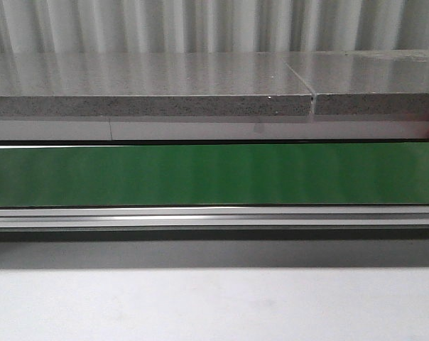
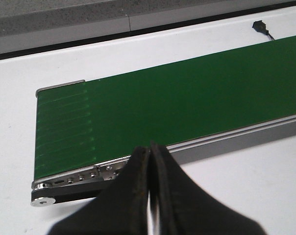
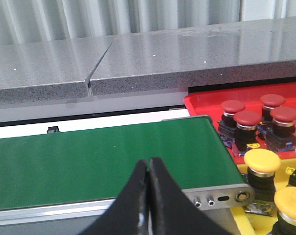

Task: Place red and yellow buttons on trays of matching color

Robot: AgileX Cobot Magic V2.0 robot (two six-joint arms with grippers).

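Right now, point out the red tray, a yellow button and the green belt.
red tray [image 3: 202,100]: right wrist view, bare rear corner.
yellow button [image 3: 261,160]: right wrist view, cap top.
green belt [image 1: 214,174]: front view, belt middle.

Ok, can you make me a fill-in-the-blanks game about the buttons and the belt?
1. The red buttons sit on the tray colored ____.
2. The yellow buttons sit on the tray colored ____.
3. The long conveyor belt is colored ____.
4. The right gripper has its fingers ____ together, holding nothing.

Missing words: red; yellow; green; shut
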